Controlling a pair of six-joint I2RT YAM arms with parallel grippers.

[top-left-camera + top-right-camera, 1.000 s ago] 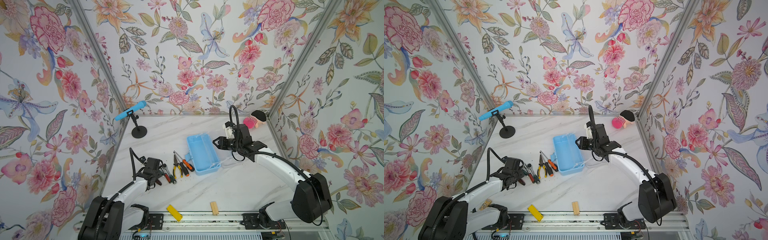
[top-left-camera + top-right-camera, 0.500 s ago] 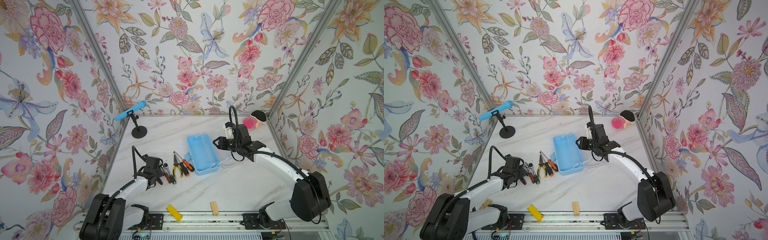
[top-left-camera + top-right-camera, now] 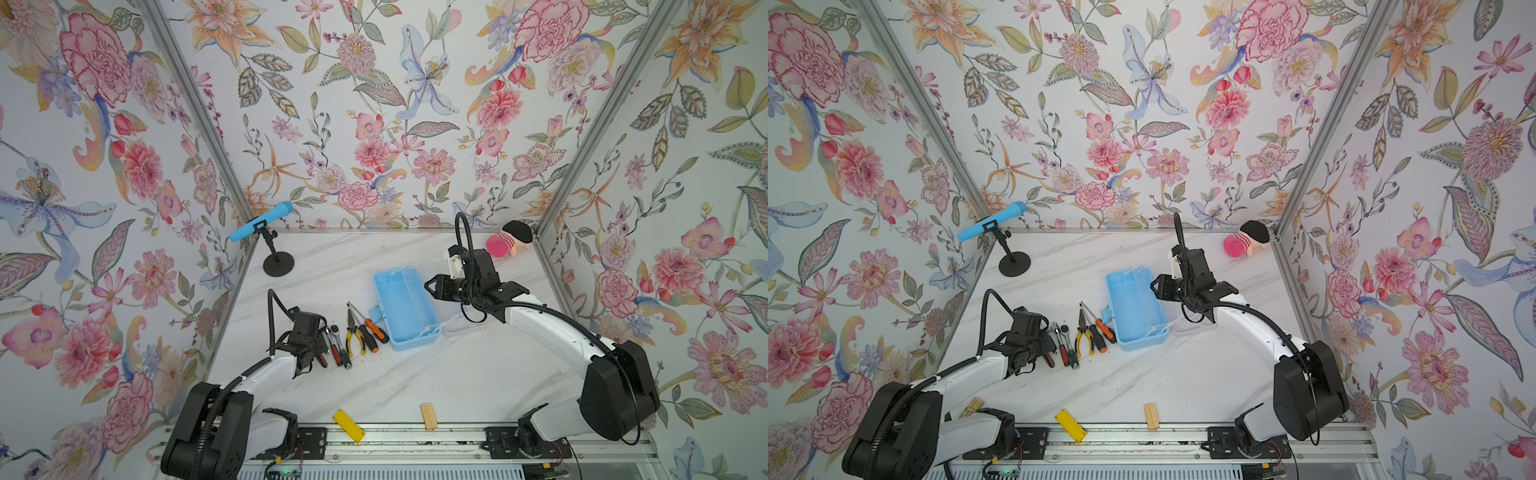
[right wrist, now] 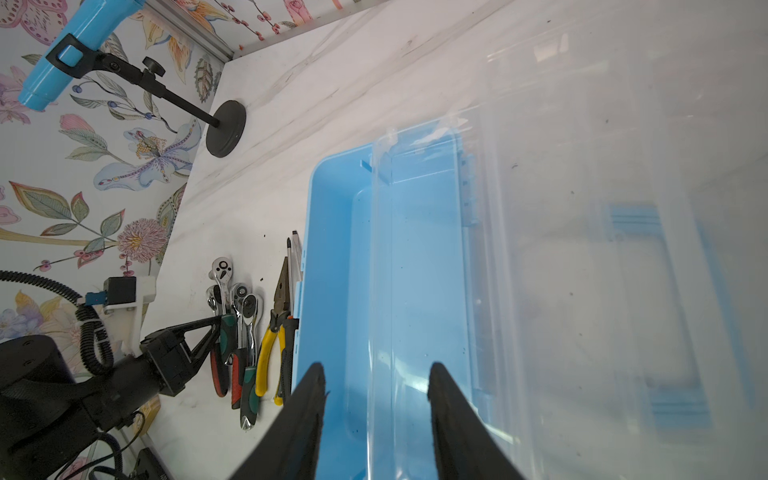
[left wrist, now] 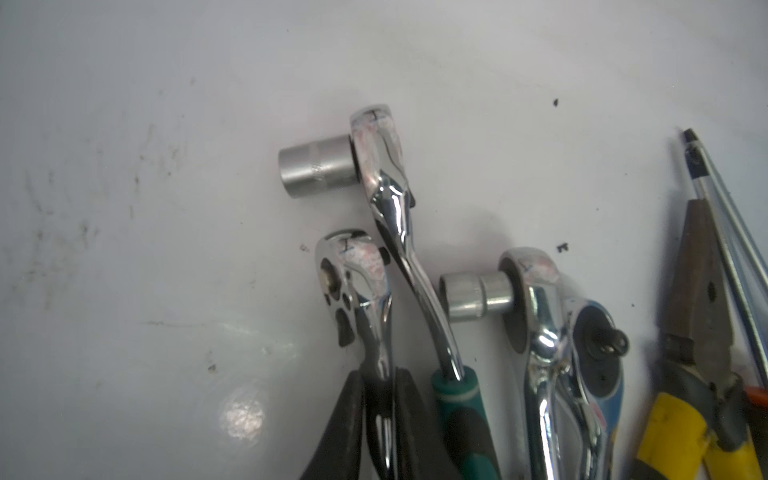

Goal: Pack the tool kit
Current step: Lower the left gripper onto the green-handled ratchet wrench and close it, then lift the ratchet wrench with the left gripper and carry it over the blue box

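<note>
Ratchet (image 5: 354, 272) in left gripper (image 5: 379, 384), box (image 3: 405, 309) open

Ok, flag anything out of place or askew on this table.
The yellow block lies askew at the table's front edge, apparently overhanging the rail, with a ridged wooden block along the same edge. Dark specks dot the surface near the screwdrivers. Nothing looks damaged.

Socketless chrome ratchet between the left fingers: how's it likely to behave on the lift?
Probably slippery: the ratchet is polished chrome, and the left gripper clamps only its narrow neck. It looks stiff and heavy for its size, so the head may droop. It lies tight beside the green-handled ratchet, which could get dragged along.
</note>
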